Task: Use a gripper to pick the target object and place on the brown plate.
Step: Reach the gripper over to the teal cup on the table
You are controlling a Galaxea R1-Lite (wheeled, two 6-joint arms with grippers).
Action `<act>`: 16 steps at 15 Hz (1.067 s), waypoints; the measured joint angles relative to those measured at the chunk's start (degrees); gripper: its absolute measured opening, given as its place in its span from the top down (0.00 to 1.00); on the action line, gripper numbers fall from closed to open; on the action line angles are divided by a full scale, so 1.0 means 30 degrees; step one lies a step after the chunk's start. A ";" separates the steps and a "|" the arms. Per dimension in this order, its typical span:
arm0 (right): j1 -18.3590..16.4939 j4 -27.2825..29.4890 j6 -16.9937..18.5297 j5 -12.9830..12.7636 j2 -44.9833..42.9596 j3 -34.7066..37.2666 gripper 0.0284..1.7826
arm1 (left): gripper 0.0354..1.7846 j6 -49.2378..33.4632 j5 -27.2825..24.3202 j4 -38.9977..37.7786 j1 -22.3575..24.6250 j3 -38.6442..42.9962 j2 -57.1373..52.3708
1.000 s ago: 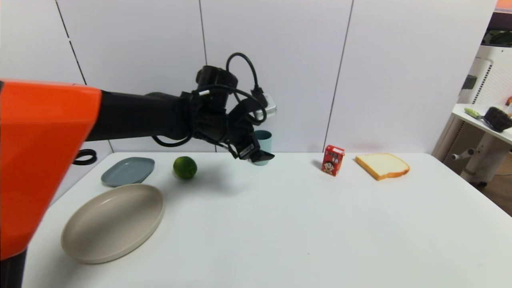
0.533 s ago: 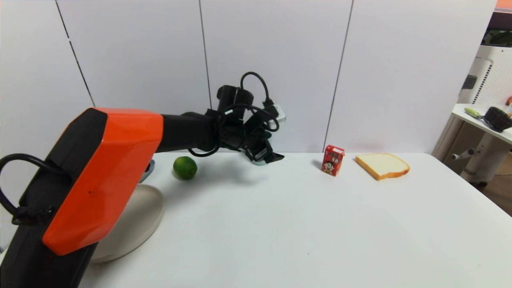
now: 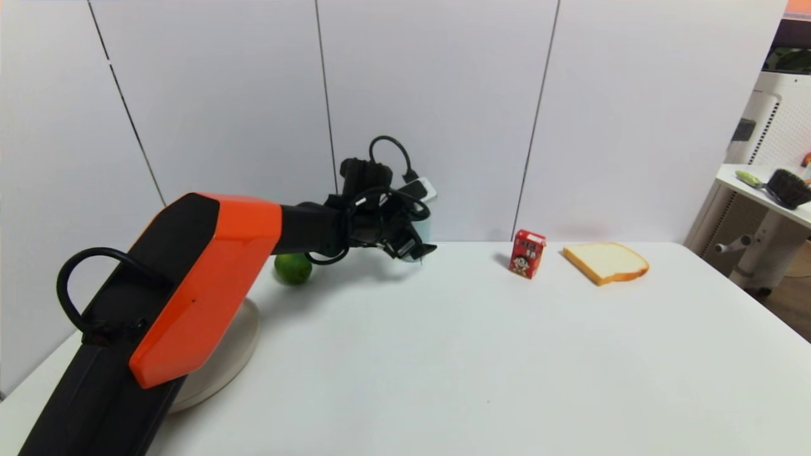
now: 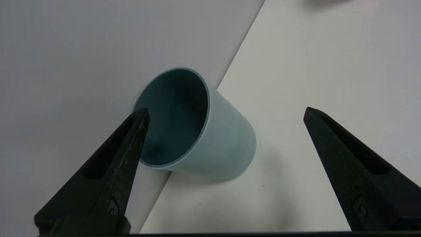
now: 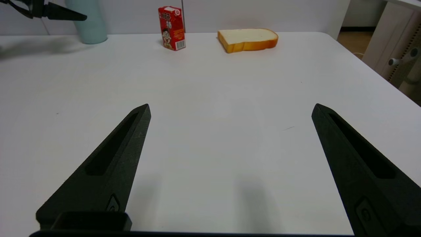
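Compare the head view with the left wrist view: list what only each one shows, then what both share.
Only the head view: the lime, red carton, bread slice, the brown plate partly behind the left arm, and the arm itself.

Only the left wrist view: the cup's dark teal inside and the left gripper open, fingers still short of the cup.

Both: the cup upright at the table's far edge by the wall. The right gripper appears in neither.
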 joint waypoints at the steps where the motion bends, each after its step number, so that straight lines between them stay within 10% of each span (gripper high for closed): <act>1: 0.0000 -0.0008 0.0000 0.0000 0.0000 0.0000 0.05 | 0.06 -0.0073 -0.0033 0.0000 0.0045 0.0000 0.0179; 16: 0.0000 0.0008 -0.0008 -0.0008 0.0000 0.0000 0.05 | 0.06 -0.1044 -0.0024 -0.0752 -0.0073 -0.0085 0.0796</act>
